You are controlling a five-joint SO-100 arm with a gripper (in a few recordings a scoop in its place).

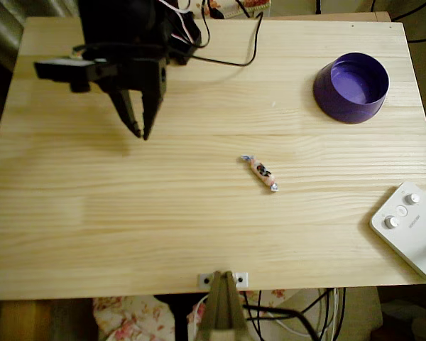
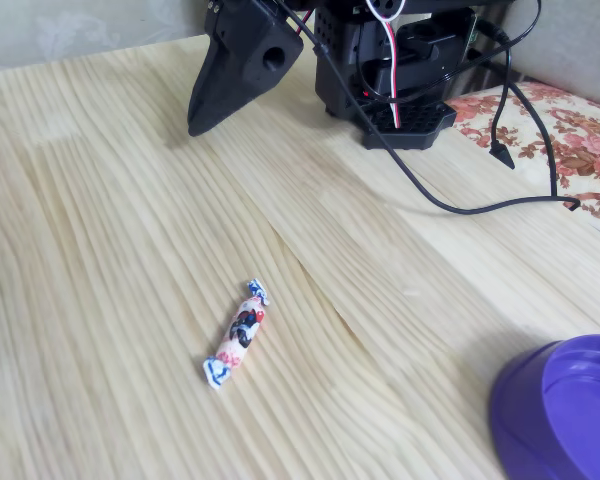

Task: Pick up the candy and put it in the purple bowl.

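Candy (image 1: 260,172): one wrapped piece, pink-orange with dark markings and bluish-white twisted ends, lying flat on the bare wooden counter (image 1: 199,234) near its middle in the overhead view; long axis runs from 10 o'clock to 4 o'clock. Nothing touches it. In the fixed view the candy (image 2: 236,333) lies slantwise on the wood grain.

Purple bowl (image 1: 351,87): upright, mouth open upward, at 2 o'clock from the candy and well apart from it, close to the counter's right edge. The fixed view catches part of its rim (image 2: 560,410) at the lower right corner.

Tool (image 1: 138,131): black, at 10 o'clock from the candy, well apart, tips pointing down toward the counter. Its two fingers nearly meet at the tips (only a thin gap between them) and hold nothing.

White device with round knobs (image 1: 412,226): at 4 o'clock from the candy, at the counter's lower right edge.
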